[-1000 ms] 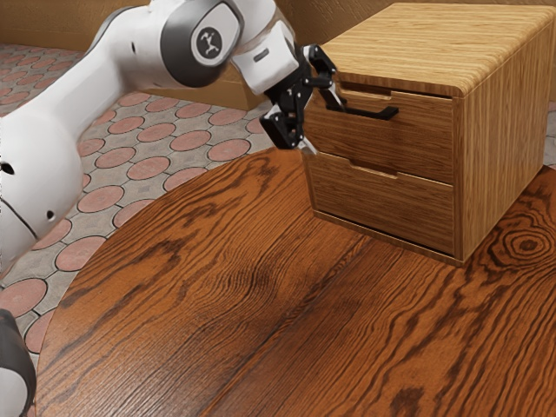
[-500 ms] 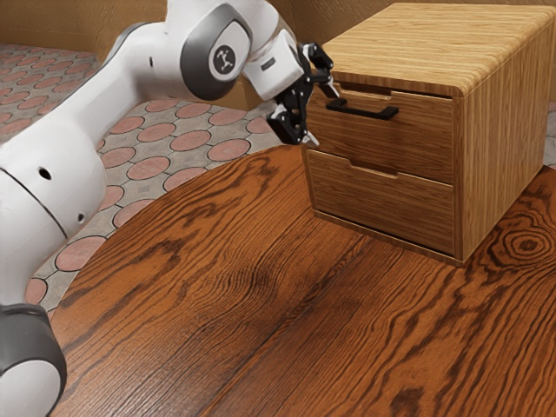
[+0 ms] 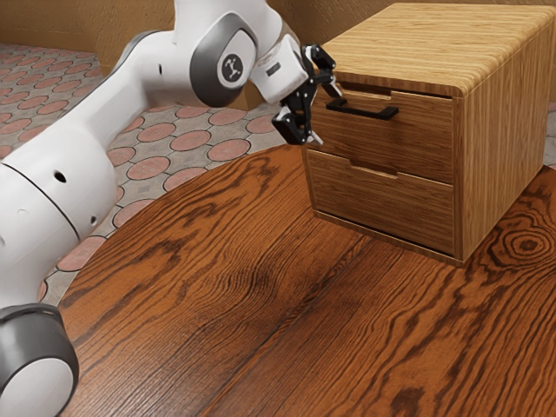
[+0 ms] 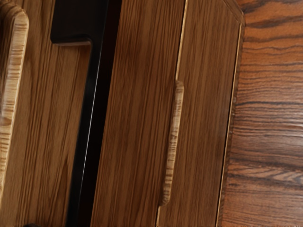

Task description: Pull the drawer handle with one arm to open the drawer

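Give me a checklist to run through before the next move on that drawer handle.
1. fingers open: ok.
2. handle between the fingers: cannot tell; they sit at its end toward the exterior view's left.
3. handle gripped: not ok.
4. top drawer shut, front flush: ok.
5. cabinet upright on the table: ok.

Exterior side-on, wide; wrist close on shared drawer point(image 3: 400, 143)
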Available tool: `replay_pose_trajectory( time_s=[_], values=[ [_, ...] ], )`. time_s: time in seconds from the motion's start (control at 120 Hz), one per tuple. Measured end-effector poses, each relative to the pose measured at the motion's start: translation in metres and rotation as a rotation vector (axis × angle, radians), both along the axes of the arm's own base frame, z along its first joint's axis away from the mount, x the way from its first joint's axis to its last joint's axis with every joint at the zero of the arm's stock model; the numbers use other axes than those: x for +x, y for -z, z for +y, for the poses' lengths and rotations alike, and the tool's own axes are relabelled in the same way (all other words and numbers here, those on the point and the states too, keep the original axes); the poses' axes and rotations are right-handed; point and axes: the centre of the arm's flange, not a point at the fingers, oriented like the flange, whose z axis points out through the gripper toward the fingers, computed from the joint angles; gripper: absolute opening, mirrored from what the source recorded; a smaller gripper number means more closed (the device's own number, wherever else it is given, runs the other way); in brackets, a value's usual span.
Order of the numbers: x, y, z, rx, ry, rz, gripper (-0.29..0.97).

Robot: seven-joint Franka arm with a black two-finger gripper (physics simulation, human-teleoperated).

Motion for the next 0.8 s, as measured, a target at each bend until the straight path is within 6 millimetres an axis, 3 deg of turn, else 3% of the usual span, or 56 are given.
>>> replay_pose_trajectory(
  time_s=[0.208,0.4,0.683,0.8],
  values=[
    [0.000,0.001,0.003,0.000,-0.004,-0.001,0.68],
    [0.001,-0.001,-0.020,-0.020,0.034,-0.010,0.68],
    [0.006,0.010,-0.021,-0.023,0.036,0.000,0.68],
    [0.005,0.009,-0.019,-0.021,0.033,0.002,0.56]
  ],
)
